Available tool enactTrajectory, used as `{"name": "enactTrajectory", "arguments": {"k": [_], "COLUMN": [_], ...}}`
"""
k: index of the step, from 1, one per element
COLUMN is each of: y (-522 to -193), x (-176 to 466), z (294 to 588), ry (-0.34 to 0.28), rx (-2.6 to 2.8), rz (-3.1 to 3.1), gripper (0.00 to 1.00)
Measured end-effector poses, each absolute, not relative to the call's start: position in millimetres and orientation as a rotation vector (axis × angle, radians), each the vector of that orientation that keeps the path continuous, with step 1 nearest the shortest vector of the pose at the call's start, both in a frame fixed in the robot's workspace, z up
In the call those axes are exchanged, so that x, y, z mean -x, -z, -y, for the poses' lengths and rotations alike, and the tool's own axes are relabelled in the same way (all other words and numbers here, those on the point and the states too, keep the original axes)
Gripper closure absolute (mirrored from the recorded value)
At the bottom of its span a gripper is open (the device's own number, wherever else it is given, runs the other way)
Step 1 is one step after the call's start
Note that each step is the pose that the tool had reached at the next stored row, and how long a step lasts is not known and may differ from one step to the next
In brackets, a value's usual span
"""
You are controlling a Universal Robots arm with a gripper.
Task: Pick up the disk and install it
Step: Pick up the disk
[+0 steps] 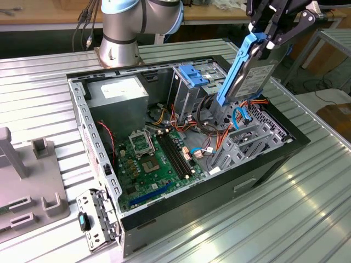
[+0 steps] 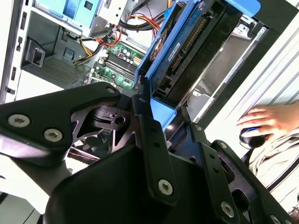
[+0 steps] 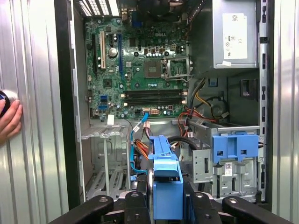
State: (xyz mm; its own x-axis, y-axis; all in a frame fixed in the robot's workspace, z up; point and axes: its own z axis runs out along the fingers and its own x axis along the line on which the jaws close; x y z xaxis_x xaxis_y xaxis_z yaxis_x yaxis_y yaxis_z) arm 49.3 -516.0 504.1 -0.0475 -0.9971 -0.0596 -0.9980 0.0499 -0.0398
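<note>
My gripper [image 1: 264, 39] is shut on the disk [image 1: 248, 72], a grey drive with a white label framed by blue side rails. The disk hangs tilted, almost on edge, over the exterior view's right end of the open computer case [image 1: 97, 143]. Its lower end is just above the grey metal drive bay [image 1: 249, 143] among the cables. In the first wrist view the disk [image 3: 166, 179] shows edge-on between the black fingers [image 3: 140, 201]. The second wrist view shows the disk's blue rail [image 2: 164, 52] and its dark underside running away from the gripper [image 2: 156, 114].
Inside the case lie a green motherboard [image 1: 153, 159], a grey power-supply box [image 1: 118, 90] and a drive cage with a blue latch [image 1: 192, 76]. Orange and blue cables [image 1: 219, 134] cross beside the bay. A person's hand [image 3: 9, 121] rests outside the case. Grey fixtures [image 1: 27, 181] stand at the exterior view's left.
</note>
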Motion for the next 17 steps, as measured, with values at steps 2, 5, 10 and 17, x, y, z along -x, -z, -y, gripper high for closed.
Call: {"name": "enactTrajectory", "arguments": {"k": [2,5,10,17], "y": [-504.1,-504.1,-504.1,-504.1], "x": [-49.5,-50.1,-50.8,-52.1], "z": [516.0,516.0,516.0,516.0], "ry": [-0.019,-0.019,-0.019,-0.019], "rx": [2.118,2.118,2.118,2.118], "rz": [-2.224,-2.224,-2.224,-2.224], "gripper": [0.63,0.63,0.63,0.63]}}
